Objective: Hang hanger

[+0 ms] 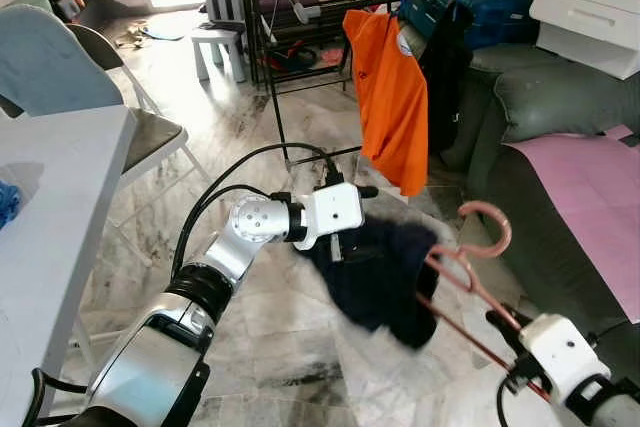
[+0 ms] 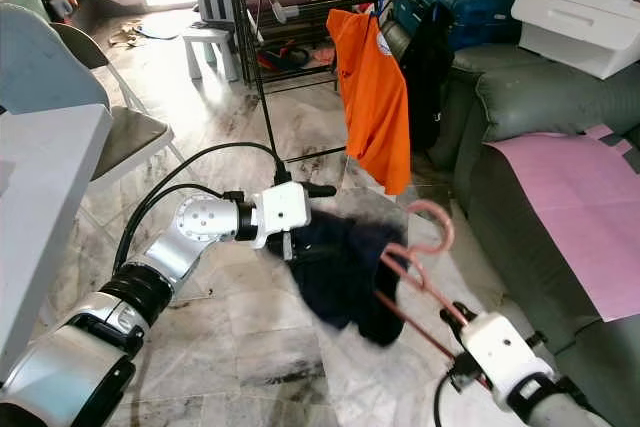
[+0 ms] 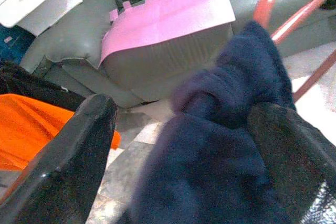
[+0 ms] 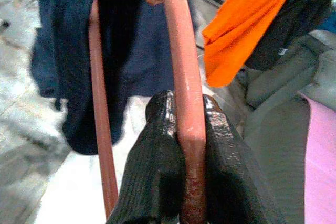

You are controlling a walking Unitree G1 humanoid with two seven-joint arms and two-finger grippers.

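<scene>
Two grippers are engaged on one load: the pink hanger (image 1: 470,267), draped with a dark navy garment (image 1: 385,277), sits at about five o'clock in the head view, well short of the black drying rack (image 1: 300,7) at twelve o'clock. To be hung cleanly, the hook should be kept upright and the garment steadied while it is raised toward a rail beside the orange shirt (image 1: 390,97). The right gripper (image 4: 184,145) is clamped tight on the hanger's bar, while the left gripper (image 3: 178,145) is spread wide with the navy cloth between its fingers.
</scene>
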